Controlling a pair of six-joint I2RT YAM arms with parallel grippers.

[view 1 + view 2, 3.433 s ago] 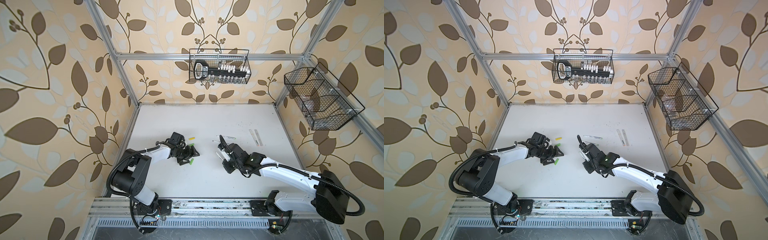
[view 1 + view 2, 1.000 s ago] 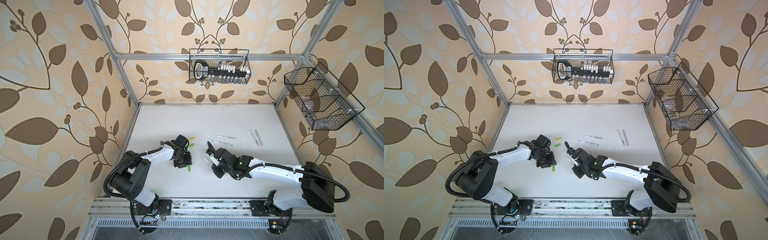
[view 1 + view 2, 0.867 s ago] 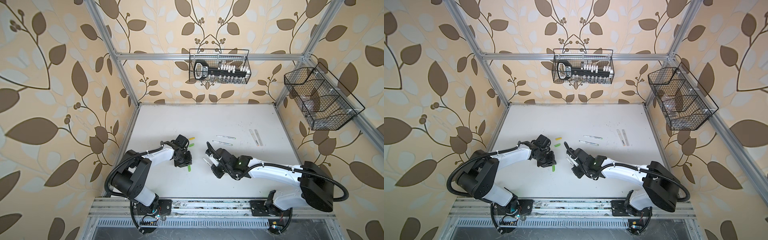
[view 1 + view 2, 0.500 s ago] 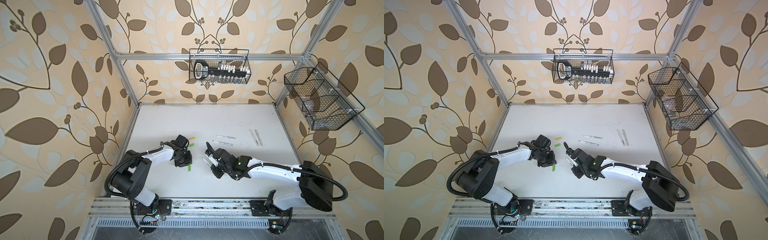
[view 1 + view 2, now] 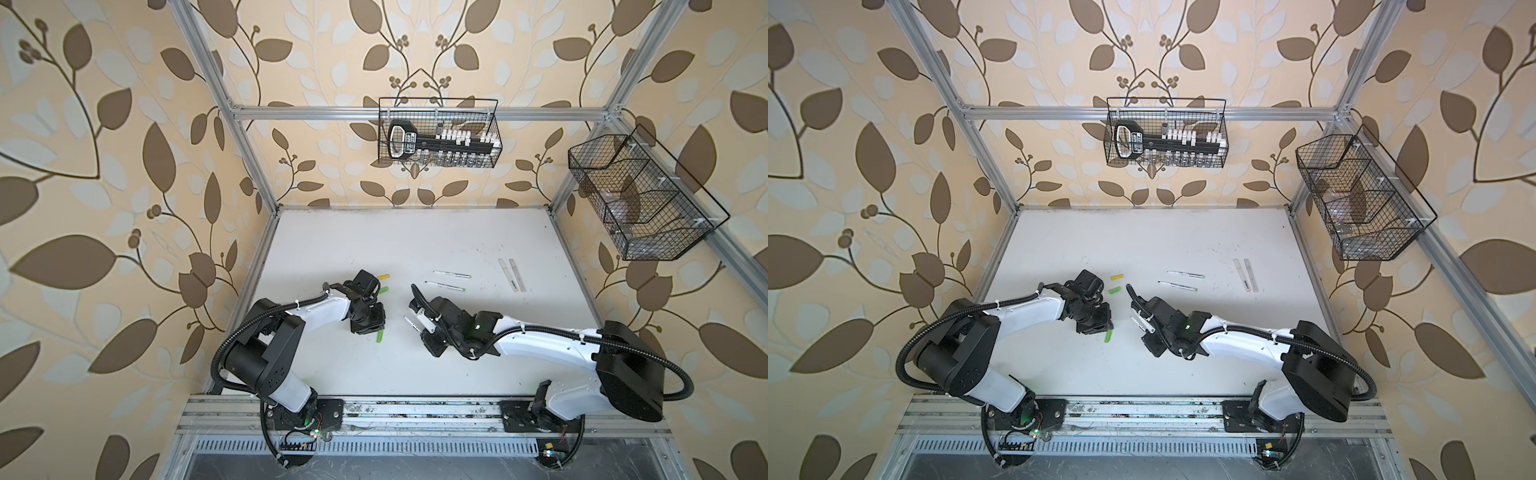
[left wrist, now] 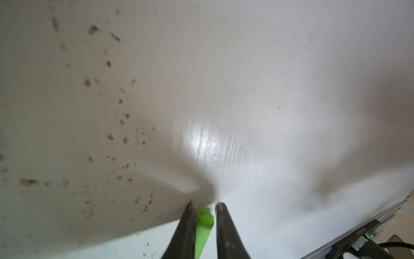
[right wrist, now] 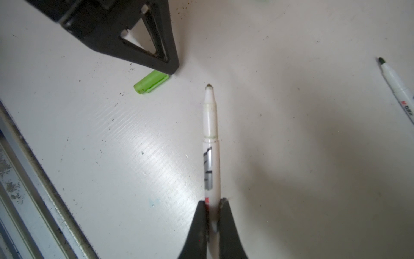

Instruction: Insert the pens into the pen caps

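While right end effector (image 7: pixel 212 201) clenches pen (image 7: pixel 211 125), print blurred, left end effector (image 6: pixel 205 204) straddles green cap (image 6: pixel 205 218), grip unclear.

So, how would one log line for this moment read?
left end effector: astride green cap, grip unclear | right end effector: shut on pen, tip uncapped | capping: not yet done

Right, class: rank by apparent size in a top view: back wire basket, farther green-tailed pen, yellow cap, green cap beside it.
back wire basket
farther green-tailed pen
yellow cap and green cap: look alike
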